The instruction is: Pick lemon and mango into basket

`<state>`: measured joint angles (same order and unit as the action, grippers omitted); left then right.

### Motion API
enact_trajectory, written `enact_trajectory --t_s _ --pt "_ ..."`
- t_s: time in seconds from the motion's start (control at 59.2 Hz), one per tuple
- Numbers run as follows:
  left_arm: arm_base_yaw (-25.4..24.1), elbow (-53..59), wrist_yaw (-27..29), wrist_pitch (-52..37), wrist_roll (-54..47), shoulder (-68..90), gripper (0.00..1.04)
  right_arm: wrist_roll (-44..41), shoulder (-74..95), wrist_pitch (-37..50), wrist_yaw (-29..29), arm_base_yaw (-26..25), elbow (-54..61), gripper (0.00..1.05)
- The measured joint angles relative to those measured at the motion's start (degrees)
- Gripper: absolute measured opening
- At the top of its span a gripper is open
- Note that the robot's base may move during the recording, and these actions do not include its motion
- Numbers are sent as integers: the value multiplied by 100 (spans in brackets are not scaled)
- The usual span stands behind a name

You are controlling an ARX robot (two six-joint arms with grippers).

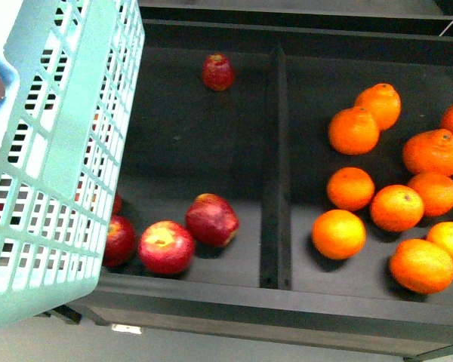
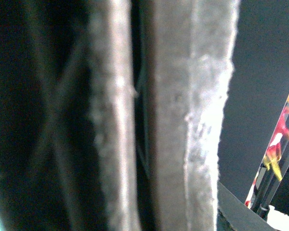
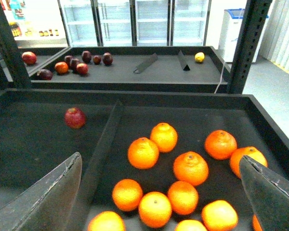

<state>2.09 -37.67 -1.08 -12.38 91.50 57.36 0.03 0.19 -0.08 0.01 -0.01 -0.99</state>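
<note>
The turquoise basket [image 1: 57, 162] hangs tilted at the left of the front view, above the left end of the shelf. My left gripper [image 2: 137, 144] is shut on the basket; its grey pads [image 2: 183, 120] fill the left wrist view, pressed on a thin dark strip. My right gripper [image 3: 160, 161] is open above the oranges, with nothing between its fingers [image 3: 48, 197]. A small yellow fruit, the lemon [image 3: 199, 57], lies on a far shelf in the right wrist view. I cannot make out the mango in any view.
Red apples [image 1: 166, 246] lie in the left compartment, one [image 1: 217, 72] at the back. Several oranges [image 1: 396, 207] fill the right compartment beyond a black divider [image 1: 275, 166]. The far shelf holds dark red fruits [image 3: 82, 68]. A shelf post [image 3: 248, 43] stands at right.
</note>
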Motion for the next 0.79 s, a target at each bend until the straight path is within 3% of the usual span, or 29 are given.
enact_trajectory --t_s 0.794 --pt "-2 -2 -4 -2 -2 2 29 0 -2 11 13 0 0 96"
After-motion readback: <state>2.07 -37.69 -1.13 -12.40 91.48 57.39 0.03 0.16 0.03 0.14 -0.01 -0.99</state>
